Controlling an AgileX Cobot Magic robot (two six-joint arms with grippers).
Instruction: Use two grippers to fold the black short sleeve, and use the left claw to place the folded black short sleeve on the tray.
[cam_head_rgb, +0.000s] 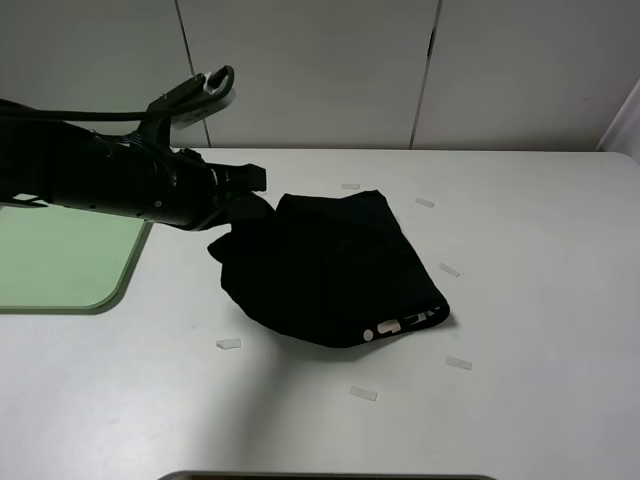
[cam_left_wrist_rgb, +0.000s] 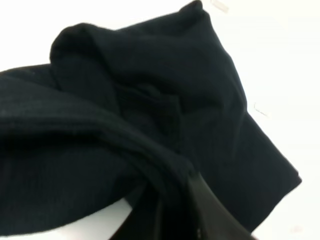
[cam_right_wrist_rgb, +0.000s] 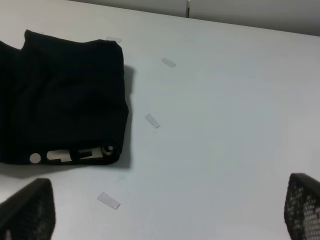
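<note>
One left claw (cam_head_rgb: 243, 203) clamps one black short sleeve (cam_head_rgb: 330, 270) at its tip. One tray (cam_head_rgb: 60, 265) lies back under its arm. One right gripper (cam_right_wrist_rgb: 170, 215) gapes wide, empty. Six tape strips (cam_head_rgb: 228, 344) lie scattered beyond.

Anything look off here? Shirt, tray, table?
The black short sleeve is not a neat fold: the left tool pinches one corner, bunching and lifting the cloth there, while the rest lies on the table, off the tray. Pale lettering peeks out at the near edge. Nothing spilled or torn.
</note>
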